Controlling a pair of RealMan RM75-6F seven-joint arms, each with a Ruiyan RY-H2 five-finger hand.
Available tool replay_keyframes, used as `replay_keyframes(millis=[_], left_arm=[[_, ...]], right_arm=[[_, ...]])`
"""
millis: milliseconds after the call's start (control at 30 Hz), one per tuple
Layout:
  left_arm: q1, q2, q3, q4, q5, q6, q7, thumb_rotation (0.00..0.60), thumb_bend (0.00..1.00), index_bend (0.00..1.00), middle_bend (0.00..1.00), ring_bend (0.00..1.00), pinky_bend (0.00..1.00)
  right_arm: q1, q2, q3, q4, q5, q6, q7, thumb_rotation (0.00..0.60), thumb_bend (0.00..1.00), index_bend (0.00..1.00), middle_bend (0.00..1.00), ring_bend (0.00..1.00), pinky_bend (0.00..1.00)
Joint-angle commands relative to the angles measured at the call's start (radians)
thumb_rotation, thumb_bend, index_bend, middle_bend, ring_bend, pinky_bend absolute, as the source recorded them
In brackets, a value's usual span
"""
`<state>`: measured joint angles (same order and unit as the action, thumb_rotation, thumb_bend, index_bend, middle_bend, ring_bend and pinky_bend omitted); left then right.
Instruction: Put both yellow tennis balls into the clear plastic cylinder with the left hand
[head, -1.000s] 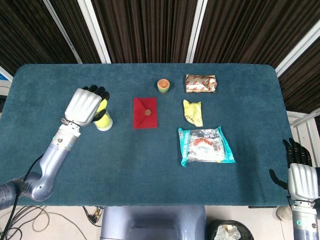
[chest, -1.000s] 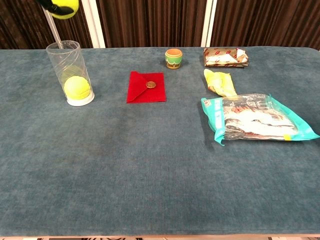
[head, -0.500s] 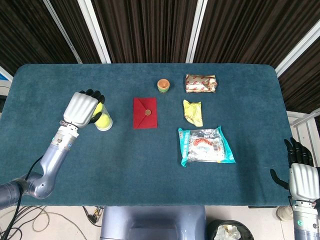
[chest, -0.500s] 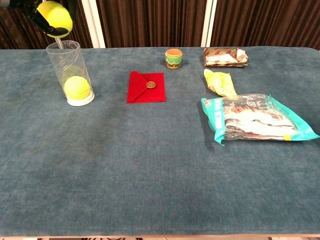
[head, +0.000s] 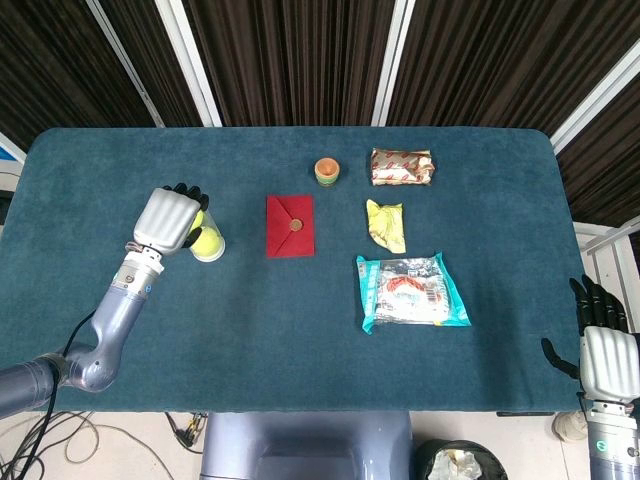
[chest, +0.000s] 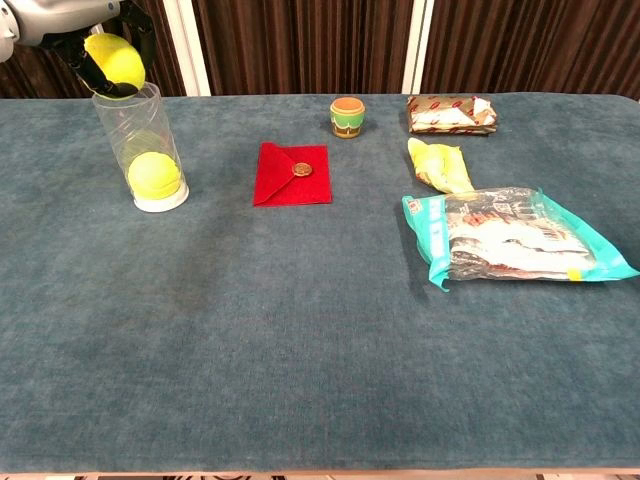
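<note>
One tennis ball (chest: 153, 175) lies at the bottom of the clear cylinder (chest: 142, 140). The left hand (head: 167, 219), lower than before, grips the second ball (chest: 116, 62) at its rim. The right hand (head: 603, 360) hangs beside the table, fingers apart, empty.

One ball (chest: 153, 174) in cylinder (chest: 140, 140); envelope (chest: 293, 174) right.

I've got the left robot hand (chest: 60, 22) right over the clear cylinder (chest: 140, 140), upper left of the chest view, its ball (chest: 115, 60) at the rim. Bare worktop (chest: 300, 340) runs wide across the lower frame, free passage there. To the right, the red envelope (chest: 293, 173) lies flat; the small pot (chest: 347, 116) and snack packs (chest: 515, 235) crowd the upper right.
</note>
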<state>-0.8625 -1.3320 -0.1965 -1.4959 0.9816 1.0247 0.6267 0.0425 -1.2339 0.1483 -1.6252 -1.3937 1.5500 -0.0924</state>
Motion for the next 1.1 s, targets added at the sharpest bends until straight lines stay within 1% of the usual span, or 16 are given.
replay_keyframes(millis=[33, 200, 333, 467, 567, 667, 733, 833, 933, 1100], left_arm=[[-0.006, -0.004, -0.001, -0.005, -0.018, 0.001, 0.023, 0.600, 0.20, 0.40, 0.36, 0.33, 0.53], [-0.012, -0.007, -0.009, -0.023, -0.052, 0.011, 0.051, 0.600, 0.18, 0.37, 0.29, 0.27, 0.48], [-0.015, 0.002, -0.012, -0.051, -0.074, 0.025, 0.077, 0.600, 0.18, 0.36, 0.27, 0.26, 0.46], [-0.002, 0.025, -0.016, -0.094, -0.052, 0.071, 0.076, 0.600, 0.18, 0.36, 0.28, 0.26, 0.46], [0.022, 0.052, -0.004, -0.144, -0.025, 0.113, 0.082, 0.600, 0.18, 0.34, 0.27, 0.26, 0.46], [0.064, 0.099, 0.026, -0.229, -0.006, 0.171, 0.112, 0.600, 0.18, 0.32, 0.23, 0.23, 0.42], [0.099, 0.133, 0.052, -0.292, 0.010, 0.218, 0.137, 0.600, 0.18, 0.28, 0.19, 0.18, 0.37], [0.159, 0.167, 0.091, -0.350, 0.062, 0.294, 0.134, 0.600, 0.18, 0.24, 0.14, 0.14, 0.32], [0.236, 0.196, 0.138, -0.384, 0.133, 0.364, 0.075, 0.600, 0.16, 0.22, 0.10, 0.11, 0.28], [0.359, 0.232, 0.210, -0.383, 0.221, 0.416, -0.115, 0.600, 0.11, 0.18, 0.05, 0.06, 0.23]], right_arm=[[0.000, 0.000, 0.000, 0.000, 0.000, 0.001, 0.000, 0.600, 0.34, 0.00, 0.00, 0.03, 0.09], [-0.002, 0.003, 0.002, -0.001, 0.002, 0.002, 0.005, 0.600, 0.34, 0.00, 0.00, 0.04, 0.09], [-0.002, 0.006, 0.003, -0.002, 0.003, 0.003, 0.009, 0.600, 0.34, 0.00, 0.00, 0.03, 0.09], [-0.004, 0.009, 0.004, -0.004, 0.004, 0.005, 0.011, 0.600, 0.34, 0.00, 0.00, 0.03, 0.09], [-0.004, 0.009, 0.004, -0.005, 0.003, 0.005, 0.011, 0.600, 0.34, 0.00, 0.00, 0.04, 0.09], [-0.004, 0.009, 0.004, -0.005, 0.002, 0.006, 0.011, 0.600, 0.34, 0.00, 0.00, 0.03, 0.09], [-0.004, 0.009, 0.004, -0.005, 0.002, 0.007, 0.011, 0.600, 0.34, 0.00, 0.00, 0.03, 0.09], [-0.005, 0.010, 0.003, -0.007, 0.001, 0.008, 0.010, 0.600, 0.34, 0.00, 0.00, 0.04, 0.09], [-0.006, 0.011, 0.003, -0.009, 0.000, 0.008, 0.009, 0.600, 0.34, 0.00, 0.00, 0.04, 0.09], [-0.005, 0.009, -0.001, -0.012, -0.004, 0.009, 0.002, 0.600, 0.34, 0.00, 0.00, 0.04, 0.09]])
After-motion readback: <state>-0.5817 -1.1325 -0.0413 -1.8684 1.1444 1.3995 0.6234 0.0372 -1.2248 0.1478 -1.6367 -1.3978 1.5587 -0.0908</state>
